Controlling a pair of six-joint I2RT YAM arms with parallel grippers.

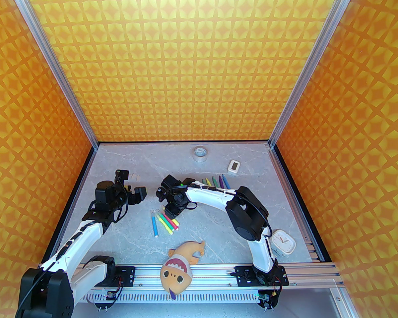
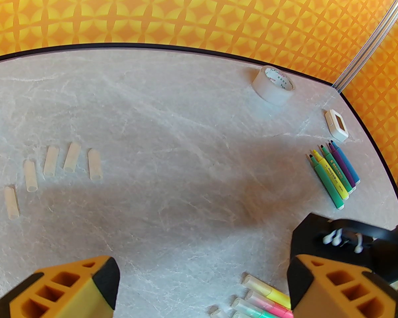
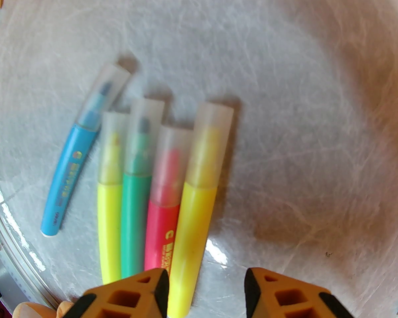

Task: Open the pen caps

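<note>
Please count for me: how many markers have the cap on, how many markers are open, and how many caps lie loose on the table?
Capped markers: 5
Uncapped markers: 5
Loose caps: 5
Total: 15

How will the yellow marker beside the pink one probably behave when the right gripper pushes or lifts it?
The yellow marker is a round barrel lying flat on the table, so a sideways push would probably roll it. It looks slim and plastic, so likely light and stiff. Its smooth surface might slip in the right gripper.
</note>
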